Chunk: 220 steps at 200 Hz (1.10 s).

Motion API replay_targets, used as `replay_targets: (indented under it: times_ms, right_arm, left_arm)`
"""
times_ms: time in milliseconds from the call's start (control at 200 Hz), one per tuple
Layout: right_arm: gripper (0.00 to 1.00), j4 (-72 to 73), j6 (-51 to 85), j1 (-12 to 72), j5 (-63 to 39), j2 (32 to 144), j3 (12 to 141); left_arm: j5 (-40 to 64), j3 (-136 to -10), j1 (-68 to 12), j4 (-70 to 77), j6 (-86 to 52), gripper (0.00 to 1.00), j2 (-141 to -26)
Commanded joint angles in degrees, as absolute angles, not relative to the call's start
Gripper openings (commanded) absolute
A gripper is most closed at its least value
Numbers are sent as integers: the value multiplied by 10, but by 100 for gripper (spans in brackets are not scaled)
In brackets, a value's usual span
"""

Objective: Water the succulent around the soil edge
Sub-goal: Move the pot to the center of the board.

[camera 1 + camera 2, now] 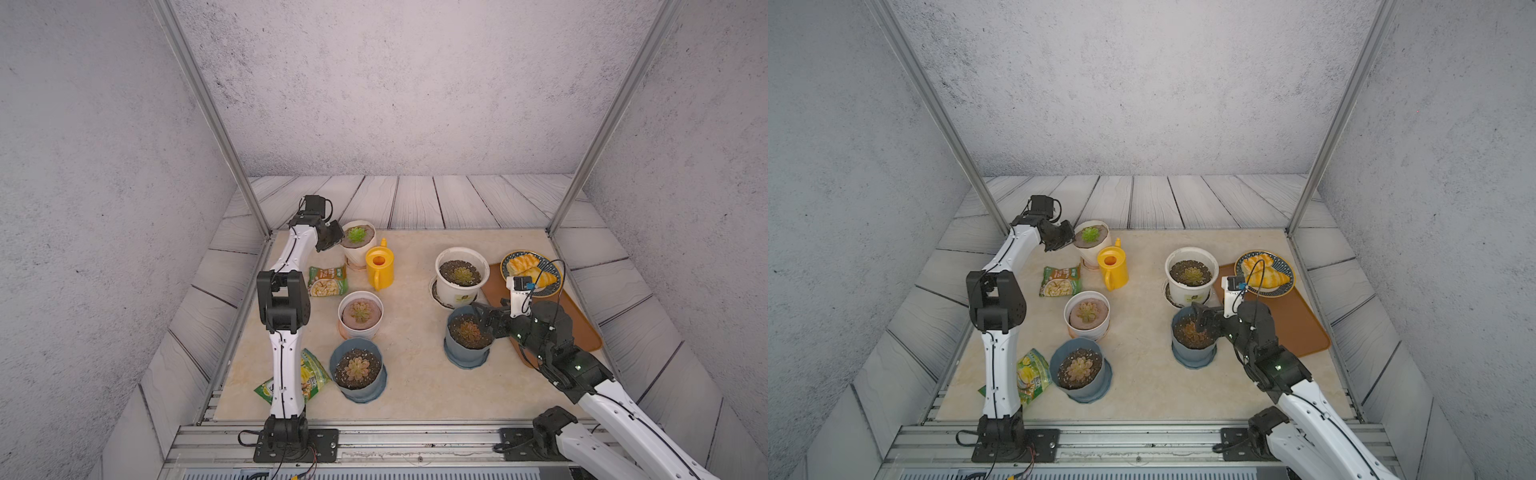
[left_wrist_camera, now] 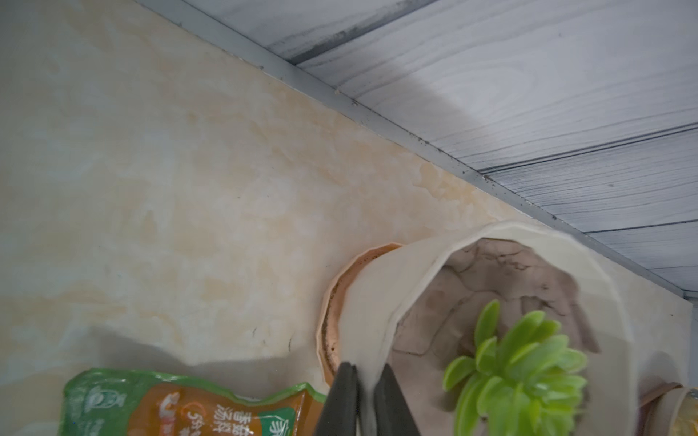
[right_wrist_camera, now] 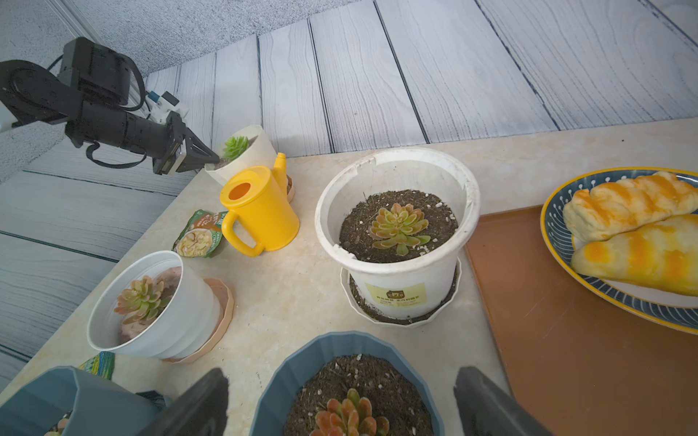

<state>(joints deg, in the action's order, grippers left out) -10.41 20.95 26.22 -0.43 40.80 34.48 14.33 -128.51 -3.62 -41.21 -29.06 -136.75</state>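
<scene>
A yellow watering can [image 1: 380, 270] [image 3: 260, 215] stands unheld at the back left of the table. Right behind it a cream pot [image 1: 353, 254] [image 2: 377, 302] with a bright green succulent [image 1: 356, 235] [image 2: 521, 362] leans over its pink saucer [image 2: 332, 302]. My left gripper [image 1: 338, 239] [image 2: 368, 368] is shut on that pot's rim, one finger inside and one outside. My right gripper [image 1: 484, 320] [image 3: 340, 377] is open, its fingers in the air above a blue pot [image 1: 465, 353] [image 3: 302, 370] with a reddish succulent [image 3: 351, 415].
Several other potted succulents stand around: a big white pot [image 1: 440, 257], a white pot [image 1: 345, 303] at mid-left, and a blue pot [image 1: 361, 392] at front left. Two snack packets [image 1: 328, 280] [image 1: 311, 374] lie by the left arm. An orange tray [image 1: 582, 328] holds a plate [image 1: 555, 286] of bread at the right.
</scene>
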Motion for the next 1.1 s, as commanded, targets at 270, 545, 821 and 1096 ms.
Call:
replay_targets:
  times_ms: [270,545,821,1096]
  right_arm:
    - [100,-100,206,265,-9,397,353]
    - [100,-100,207,265,-7,393,352]
    - [100,-97,207,265,-3,392,347]
    - [100,-94,207,265,3,390,344]
  left_arm:
    - [94,-1363,-77,-511,-228,1,-1385]
    - [71,-1400,-122,-574,-184,1,-1377]
    - [74,-1330,-169,-568,-176,1,-1339]
    - [28,-1239,-199,-554,-165,1,-1281]
